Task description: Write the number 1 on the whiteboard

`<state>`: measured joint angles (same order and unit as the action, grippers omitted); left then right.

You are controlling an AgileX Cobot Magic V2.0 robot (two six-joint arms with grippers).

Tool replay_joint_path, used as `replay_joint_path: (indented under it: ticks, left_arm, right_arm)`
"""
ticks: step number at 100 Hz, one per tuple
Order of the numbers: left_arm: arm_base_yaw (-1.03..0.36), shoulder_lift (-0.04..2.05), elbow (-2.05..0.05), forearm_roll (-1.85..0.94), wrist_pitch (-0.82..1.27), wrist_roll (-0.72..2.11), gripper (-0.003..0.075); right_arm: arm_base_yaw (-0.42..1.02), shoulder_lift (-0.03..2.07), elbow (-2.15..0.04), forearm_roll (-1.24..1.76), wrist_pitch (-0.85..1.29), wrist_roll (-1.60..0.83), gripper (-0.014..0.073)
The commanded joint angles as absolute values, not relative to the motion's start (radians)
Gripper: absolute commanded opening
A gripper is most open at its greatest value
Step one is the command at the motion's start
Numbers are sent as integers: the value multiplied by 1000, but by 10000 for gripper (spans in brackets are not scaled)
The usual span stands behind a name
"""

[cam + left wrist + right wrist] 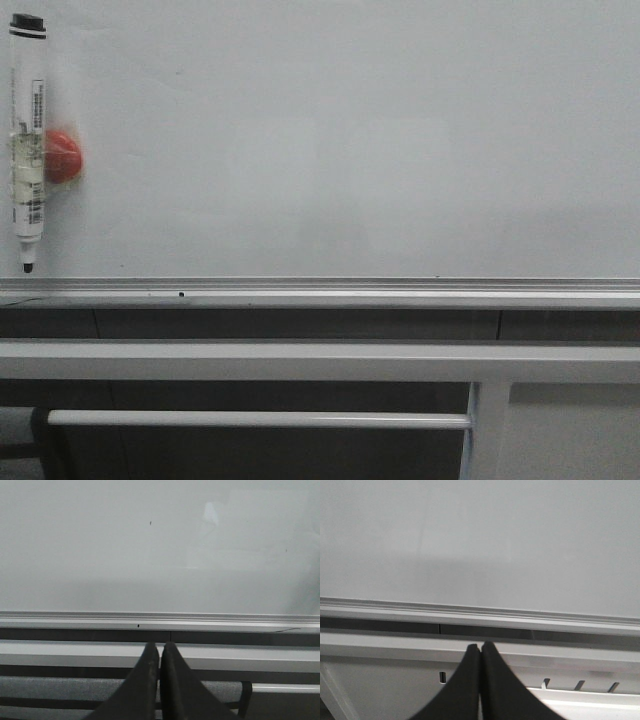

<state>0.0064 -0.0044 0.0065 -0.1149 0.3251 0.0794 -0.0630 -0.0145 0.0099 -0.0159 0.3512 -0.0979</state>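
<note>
The whiteboard (350,140) fills most of the front view, pale grey-white and glossy, with its silver bottom rail (320,292) below. No black stroke of a number 1 shows on it in any view. A white marker pen (27,135) hangs upright at the board's far left, black tip down, held beside a red magnet (62,156). My left gripper (160,647) is shut and empty, below the board's rail (160,621). My right gripper (480,647) is shut and empty, also below the rail (480,614). Neither gripper shows in the front view.
Grey frame bars (320,360) run below the board, with a thinner bar (260,419) and an upright post (487,430) under them. The left wrist view shows a grey padded bar (60,687) beneath the frame.
</note>
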Motion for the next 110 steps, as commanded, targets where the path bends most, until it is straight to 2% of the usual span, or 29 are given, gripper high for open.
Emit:
replay_joint_path:
  ticks: [1,33,65,90,110]
  left_arm:
    - [7,-27,12,-118,249,75,-20]
    - [7,-27,12,-118,221,75,-20]
    - [7,-27,12,-120,-81,75,-20]
    - [7,-27,12,-120,-308,75,-20]
    - [7,-27,12,-120,-328,75,-20]
  right_arm:
    - [-66,-23,41,-13,330,-100,-64]
    - [-66,-23,41,-13,330,-100,-64]
    - [-66,-23,41,-22,319,-100,-64]
    - [-66,-23,41,-8,-18,-100,-64]
    - [-66,-23,41,-8,-135,-100,-64]
